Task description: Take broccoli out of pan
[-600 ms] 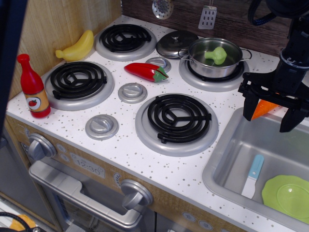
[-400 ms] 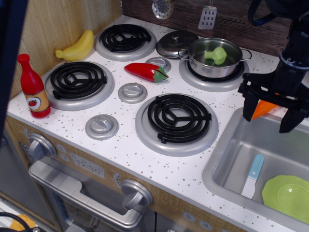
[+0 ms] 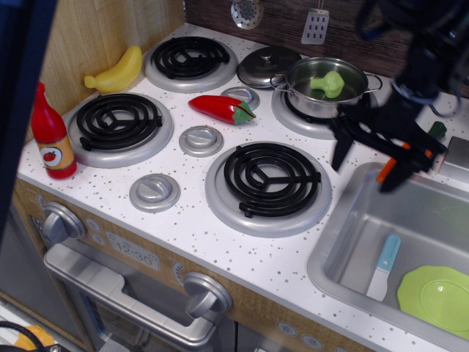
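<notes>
The light-green broccoli [image 3: 327,83] lies inside the shiny steel pan [image 3: 322,89], which stands on the back right burner. My gripper [image 3: 364,169] is open and empty, blurred by motion. It hangs over the counter's right part, in front of and a little right of the pan, above the sink's left edge. Its two black fingers [image 3: 342,152] point down and stand wide apart.
A domed steel lid [image 3: 267,66] sits left of the pan. A red pepper [image 3: 221,108], a yellow banana [image 3: 117,72] and a red sauce bottle [image 3: 50,136] lie on the stove. An orange carrot [image 3: 396,160] shows behind my gripper. The sink [image 3: 344,242] holds a blue-handled knife [image 3: 383,265] and a lime-green plate [image 3: 436,299].
My gripper has moved left and slightly up, from the sink's back edge toward the pan. It stays open. The broccoli and pan have not moved.
</notes>
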Motion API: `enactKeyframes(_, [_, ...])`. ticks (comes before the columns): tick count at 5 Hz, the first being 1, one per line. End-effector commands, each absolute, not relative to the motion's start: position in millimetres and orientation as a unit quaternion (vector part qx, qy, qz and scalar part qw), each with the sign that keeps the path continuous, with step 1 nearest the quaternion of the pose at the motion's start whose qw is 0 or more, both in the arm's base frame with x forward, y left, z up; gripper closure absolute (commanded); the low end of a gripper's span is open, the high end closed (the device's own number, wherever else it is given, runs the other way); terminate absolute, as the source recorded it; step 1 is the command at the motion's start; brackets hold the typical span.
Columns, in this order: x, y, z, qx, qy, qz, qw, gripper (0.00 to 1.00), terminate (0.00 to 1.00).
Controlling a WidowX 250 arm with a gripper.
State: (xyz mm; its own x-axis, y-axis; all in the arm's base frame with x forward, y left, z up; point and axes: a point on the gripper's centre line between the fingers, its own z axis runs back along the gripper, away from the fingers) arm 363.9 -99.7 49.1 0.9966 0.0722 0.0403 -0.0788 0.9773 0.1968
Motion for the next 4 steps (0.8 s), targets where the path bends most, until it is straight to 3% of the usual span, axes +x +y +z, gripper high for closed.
enactKeyframes(1, [388.5,-76.7,117.5,0.118,-0.104,0.026,0.987,0.0,0.0])
enactKeyframes(2, [405.0,-61.7,127.1,0.126,-0.131,0.009,0.983,0.0,0.0])
enactKeyframes(4, [445.2,-45.0,125.1,0.129,-0.179,-0.025,0.975,0.0,0.0])
